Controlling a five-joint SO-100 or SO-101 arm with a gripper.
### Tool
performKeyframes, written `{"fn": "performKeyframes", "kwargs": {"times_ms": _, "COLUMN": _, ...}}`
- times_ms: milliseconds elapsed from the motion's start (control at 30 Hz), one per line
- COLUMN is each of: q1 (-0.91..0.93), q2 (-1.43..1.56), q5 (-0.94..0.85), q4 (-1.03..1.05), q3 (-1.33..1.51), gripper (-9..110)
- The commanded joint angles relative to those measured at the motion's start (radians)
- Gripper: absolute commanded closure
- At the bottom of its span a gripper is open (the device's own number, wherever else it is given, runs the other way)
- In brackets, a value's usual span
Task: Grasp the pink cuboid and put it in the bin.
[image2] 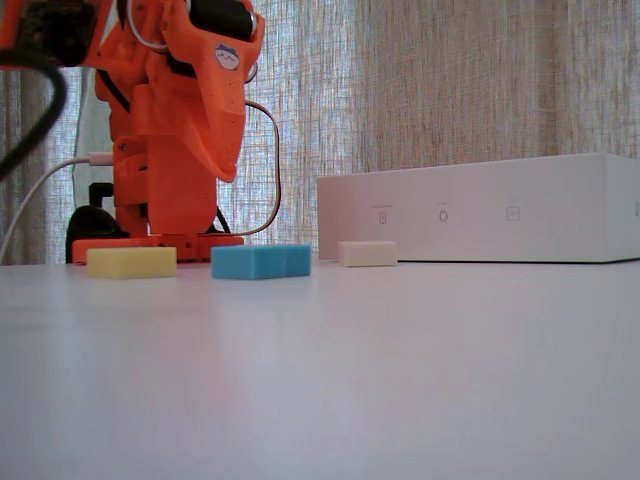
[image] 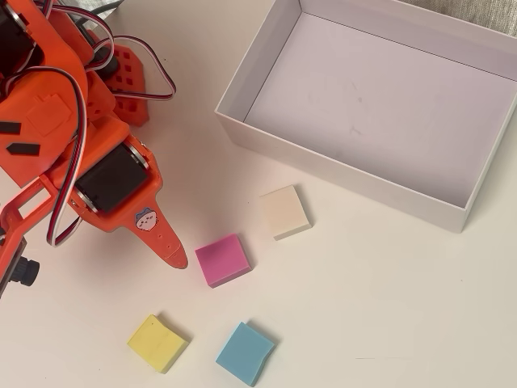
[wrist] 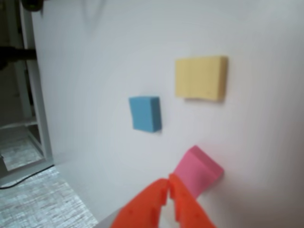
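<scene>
The pink cuboid (image: 222, 259) lies flat on the white table, between the cream block and the blue block. It also shows in the wrist view (wrist: 197, 172). In the fixed view it is hidden. My orange gripper (image: 176, 259) is shut and empty, its tip just left of the pink cuboid in the overhead view. The fixed view shows the gripper (image2: 228, 172) raised above the table. In the wrist view the gripper (wrist: 168, 183) has its fingertips touching, right beside the cuboid. The bin (image: 339, 174) stands empty at the upper right and also shows in the fixed view (image2: 480, 210).
A cream block (image: 284, 212) lies close to the bin's front wall. A yellow block (image: 157, 343) and a blue block (image: 245, 353) lie near the table's lower edge. The arm's orange base (image: 129, 85) stands at the upper left.
</scene>
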Motion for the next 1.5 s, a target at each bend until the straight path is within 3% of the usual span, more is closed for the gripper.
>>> {"fn": "performKeyframes", "kwargs": {"times_ms": 0, "q1": -0.054, "q2": 0.008, "q5": -0.049, "q4": 0.003, "q3": -0.009, "gripper": 110}}
{"fn": "performKeyframes", "kwargs": {"times_ms": 533, "q1": -0.046, "q2": 0.008, "q5": -0.044, "q4": 0.003, "q3": -0.009, "gripper": 109}}
{"fn": "performKeyframes", "kwargs": {"times_ms": 633, "q1": -0.044, "q2": 0.008, "q5": -0.132, "q4": -0.06, "q3": -0.018, "gripper": 109}}
{"fn": "performKeyframes", "kwargs": {"times_ms": 733, "q1": -0.032, "q2": -0.061, "q5": -0.153, "q4": -0.097, "q3": -0.184, "gripper": 104}}
{"fn": "performKeyframes", "kwargs": {"times_ms": 933, "q1": -0.061, "q2": -0.396, "q5": -0.115, "q4": -0.038, "q3": -0.778, "gripper": 101}}
{"fn": "performKeyframes", "kwargs": {"times_ms": 1200, "q1": -0.143, "q2": -0.839, "q5": 0.222, "q4": 0.322, "q3": -1.545, "gripper": 93}}
{"fn": "performKeyframes", "kwargs": {"times_ms": 1467, "q1": -0.155, "q2": -0.968, "q5": 0.614, "q4": 0.385, "q3": -1.35, "gripper": 69}}
